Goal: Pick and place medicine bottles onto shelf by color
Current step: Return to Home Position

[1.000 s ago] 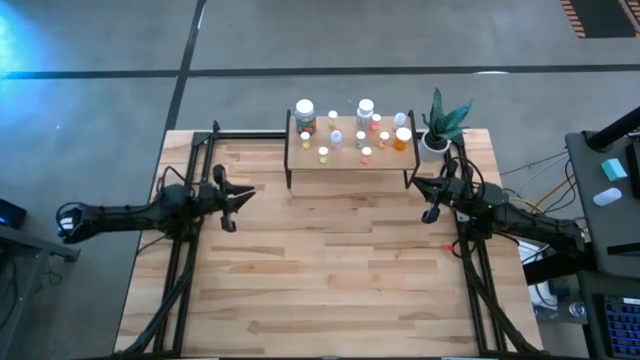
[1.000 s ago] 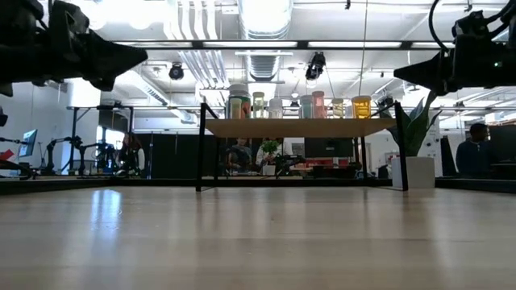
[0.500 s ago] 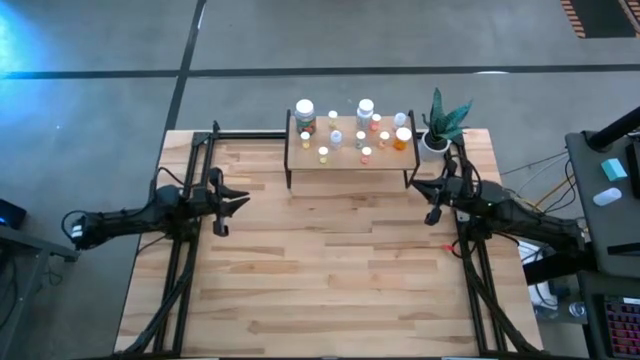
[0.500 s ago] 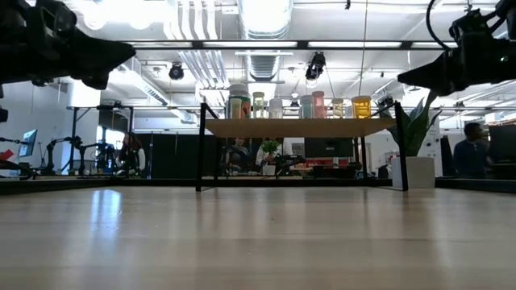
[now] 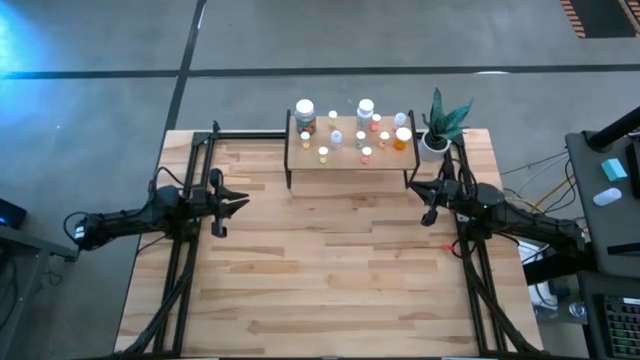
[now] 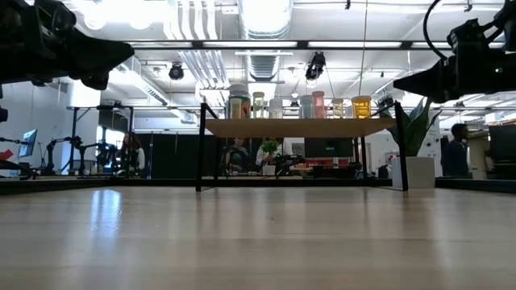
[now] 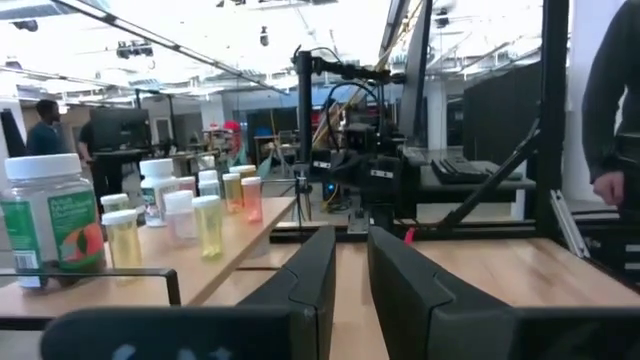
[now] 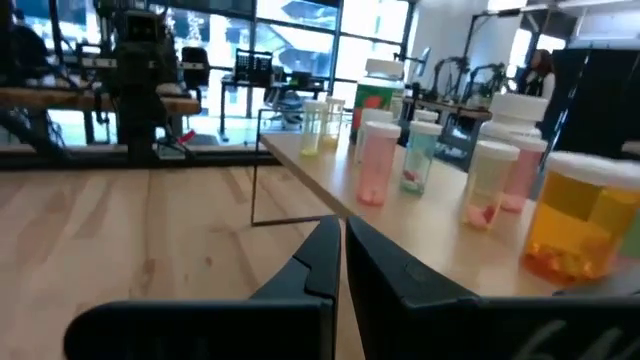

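The medicine bottles (image 5: pixel 336 138) all stand upright on the shelf (image 5: pixel 345 162), a light-wood board on black legs at the table's far edge. In the low view the bottles (image 6: pixel 313 103) line the shelf board (image 6: pixel 298 127). My left gripper (image 5: pixel 243 200) hovers over the table's left part, level, pointing right, with a narrow gap between its fingers and nothing in it (image 7: pixel 350 235). My right gripper (image 5: pixel 415 185) hovers right of the shelf's near right leg, shut and empty (image 8: pixel 340 222). A large orange bottle (image 8: pixel 585 220) stands nearest to it.
A white pot with a green plant (image 5: pixel 437 125) stands right of the shelf at the far right corner. Bare wood tabletop (image 5: pixel 330 260) spreads between both arms and toward the near edge. People stand in the room beyond (image 6: pixel 453 153).
My left gripper has drawn back toward the table's left edge, staying level. My right gripper has shifted slightly and dipped a little in the low view. The bottles and the shelf have kept still.
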